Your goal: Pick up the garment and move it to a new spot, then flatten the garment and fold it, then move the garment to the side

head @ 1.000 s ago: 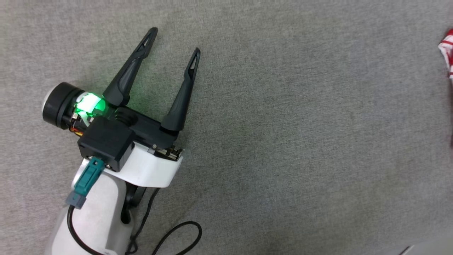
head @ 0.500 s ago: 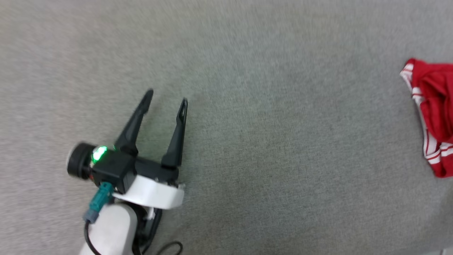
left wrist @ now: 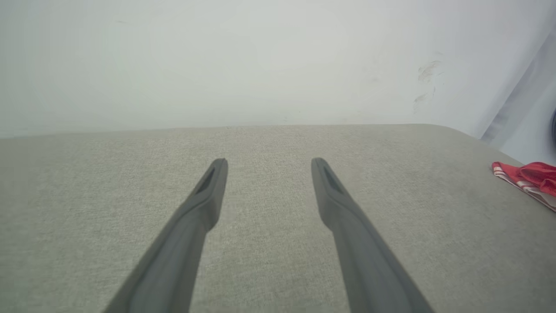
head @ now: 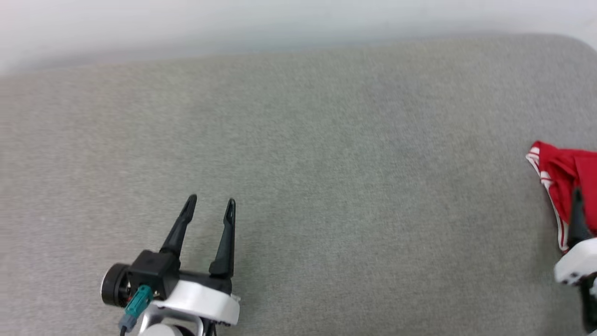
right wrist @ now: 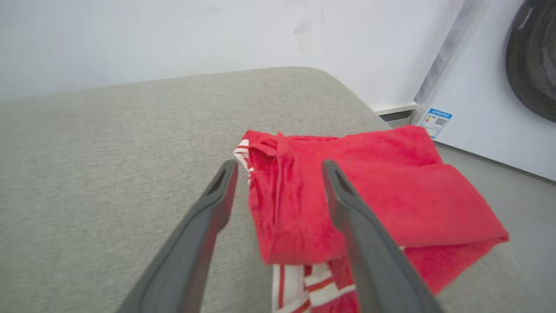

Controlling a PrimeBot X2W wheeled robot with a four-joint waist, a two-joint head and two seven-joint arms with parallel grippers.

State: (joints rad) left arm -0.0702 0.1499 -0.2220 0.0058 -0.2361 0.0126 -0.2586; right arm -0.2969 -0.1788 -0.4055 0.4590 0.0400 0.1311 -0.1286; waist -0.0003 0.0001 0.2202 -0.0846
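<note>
The garment [head: 566, 172] is lying bunched up, red cloth on top w/ red-and-white striped trim showing at its edge. It's sitting on the grey fabric surface [head: 326, 163], right by that surface's rounded far corner.

R claw [right wrist: 280, 164] is hanging directly over the garment w/ fingers spread apart and nothing between them. One fingertip is sitting just off the garment's striped edge, the other is crossing the red cloth. Can't tell if either is touching the fabric.

L claw [head: 211, 200] is also standing apart, holding nothing, and is hovering over bare surface well away from the garment, on its left side. In the left wrist view the garment [left wrist: 532, 176] is showing only as a red scrap.

Behind the garment a white wall [right wrist: 217, 39] is rising. Beyond the garment's right side a white appliance [right wrist: 491, 87] w/ a dark round door is standing, blue-and-white sticker [right wrist: 439, 121] on its front.
</note>
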